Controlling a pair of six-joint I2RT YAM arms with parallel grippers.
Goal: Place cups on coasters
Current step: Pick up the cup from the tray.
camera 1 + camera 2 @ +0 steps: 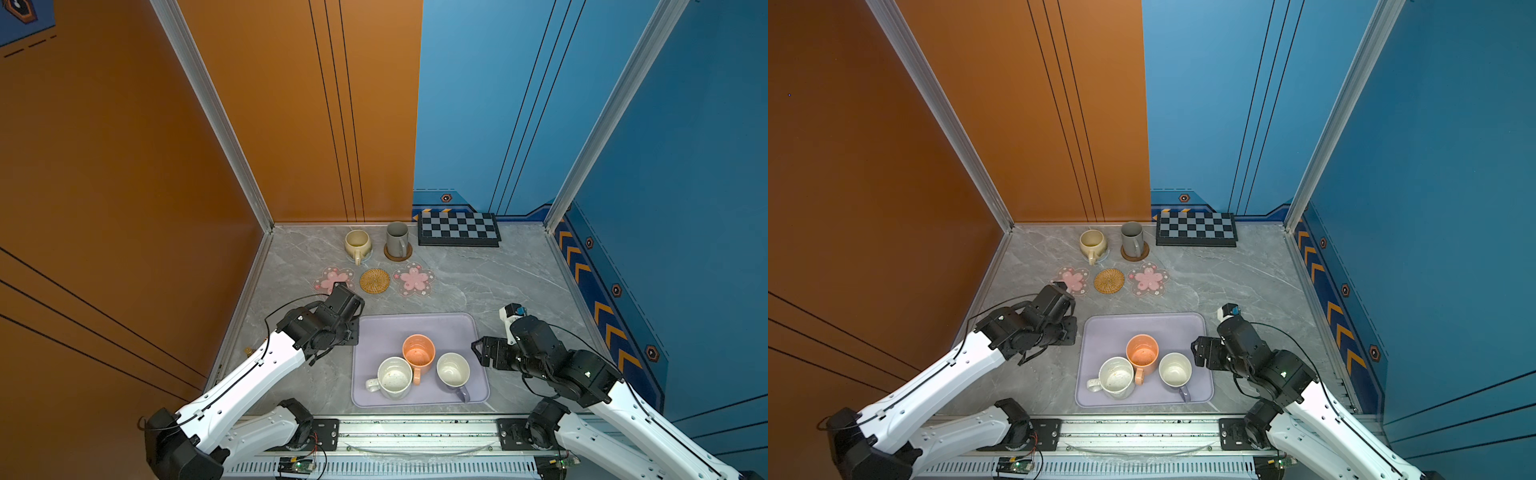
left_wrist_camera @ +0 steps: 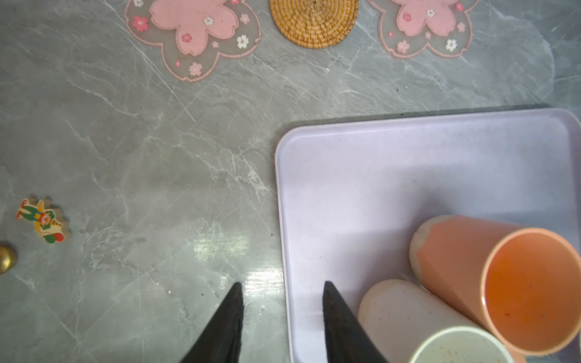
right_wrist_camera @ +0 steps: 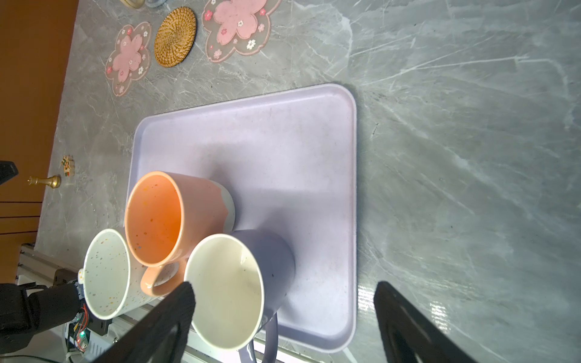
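Note:
Three cups stand on the lavender tray (image 1: 382, 328): white speckled (image 1: 394, 377), orange (image 1: 419, 352) and lavender (image 1: 454, 372). At the back, the beige cup (image 1: 357, 244) sits on a grey coaster (image 1: 368, 258) and the tall grey cup (image 1: 397, 239) on a brown disc coaster (image 1: 398, 253). Two pink flower coasters (image 1: 334, 279) (image 1: 414, 278) and a rattan coaster (image 1: 375, 280) lie bare. My left gripper (image 2: 283, 287) hangs open over the tray's left rim, holding nothing. My right gripper (image 3: 283, 289) stands wide open at the tray's right side, beside the lavender cup (image 3: 239, 283).
A checkered board (image 1: 458, 235) lies against the back wall. A small clown figure (image 2: 44, 220) and a brass piece (image 2: 6, 257) lie near the orange left wall. Walls close in the left, back and right; a metal rail (image 1: 415, 430) runs along the front.

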